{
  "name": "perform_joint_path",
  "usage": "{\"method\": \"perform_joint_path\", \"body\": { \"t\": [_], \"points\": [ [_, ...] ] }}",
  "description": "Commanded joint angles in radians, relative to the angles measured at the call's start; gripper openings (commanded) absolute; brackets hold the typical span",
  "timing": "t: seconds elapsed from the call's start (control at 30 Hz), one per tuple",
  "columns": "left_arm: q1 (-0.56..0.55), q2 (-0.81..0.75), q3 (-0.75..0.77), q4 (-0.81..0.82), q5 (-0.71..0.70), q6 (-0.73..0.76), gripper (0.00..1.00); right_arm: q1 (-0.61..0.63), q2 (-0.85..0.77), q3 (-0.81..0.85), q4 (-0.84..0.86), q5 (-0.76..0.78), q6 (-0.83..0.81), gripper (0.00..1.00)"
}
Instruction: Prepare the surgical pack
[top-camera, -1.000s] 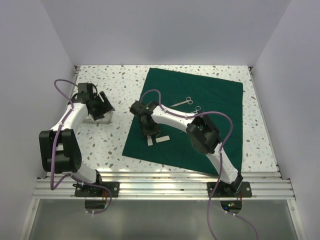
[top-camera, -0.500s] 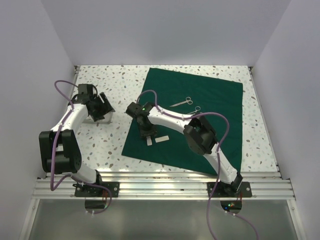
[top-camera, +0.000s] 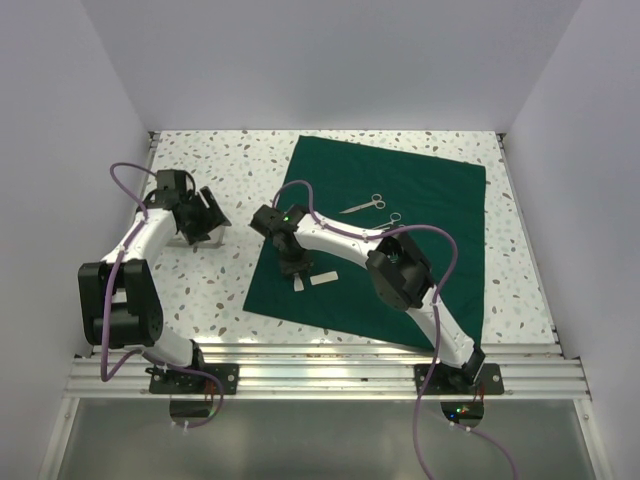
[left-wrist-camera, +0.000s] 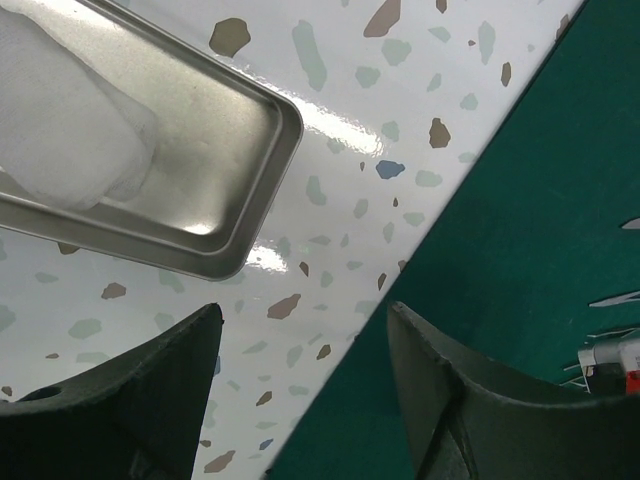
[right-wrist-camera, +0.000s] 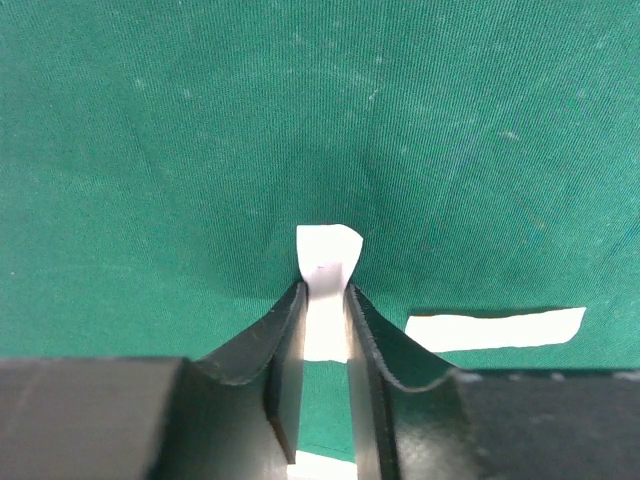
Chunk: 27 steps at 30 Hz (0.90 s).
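right jaws: clamped edge-on around a white gauze strip (right-wrist-camera: 327, 255) lying on the green cloth (right-wrist-camera: 320, 120), close to the cloth's left edge; the strip's free end is buckling up
left jaws: spread wide, nothing in them, hanging over the surface (left-wrist-camera: 340, 120) between the tray (left-wrist-camera: 225, 150) and the cloth's left edge
tray: near the surface's left edge, some gauze (left-wrist-camera: 60, 120) sitting in it
slip risk: the grip looks pretty thin tbh, so the strip could slide out on the lift
snag risk: the tips sit right on the cloth and might pinch fabric too, dragging it and shifting the scissors (top-camera: 365, 205)
neighbour risk: the second strip (right-wrist-camera: 495, 328) lies just beside and could get nudged
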Motion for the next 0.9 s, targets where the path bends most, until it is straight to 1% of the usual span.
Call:
{"method": "perform_joint_path", "body": {
  "t": [0.0, 0.3, 0.43, 0.53, 0.57, 0.63, 0.77, 0.8, 0.83, 0.87],
  "points": [
    [-0.004, -0.038, -0.007, 0.022, 0.03, 0.027, 0.71, 0.008, -0.001, 0.015, -0.005, 0.032, 0.02, 0.24],
    [-0.006, -0.044, -0.024, 0.05, 0.105, 0.048, 0.71, 0.004, -0.066, -0.011, 0.012, 0.054, 0.005, 0.21],
    [-0.006, -0.053, -0.049, 0.081, 0.166, 0.057, 0.71, -0.005, -0.095, -0.011, 0.009, 0.075, -0.003, 0.21],
    [-0.009, -0.067, -0.085, 0.134, 0.258, 0.064, 0.74, -0.021, -0.124, -0.017, 0.003, 0.092, -0.006, 0.21],
    [-0.01, -0.073, -0.099, 0.177, 0.313, 0.064, 0.75, -0.036, -0.133, -0.02, 0.003, 0.095, -0.004, 0.21],
    [-0.027, -0.091, -0.135, 0.22, 0.364, 0.062, 0.76, -0.051, -0.158, -0.025, 0.0, 0.109, -0.003, 0.21],
    [-0.075, -0.102, -0.171, 0.366, 0.509, 0.041, 0.77, -0.09, -0.181, 0.001, -0.022, 0.11, 0.005, 0.21],
    [-0.108, -0.107, -0.187, 0.392, 0.531, 0.019, 0.77, -0.094, -0.184, 0.007, -0.029, 0.11, 0.007, 0.21],
    [-0.118, -0.111, -0.197, 0.454, 0.552, 0.005, 0.77, -0.108, -0.187, 0.013, -0.034, 0.109, 0.014, 0.21],
    [-0.135, -0.12, -0.22, 0.478, 0.589, -0.007, 0.77, -0.116, -0.187, 0.027, -0.038, 0.104, 0.02, 0.21]
  ]
}}
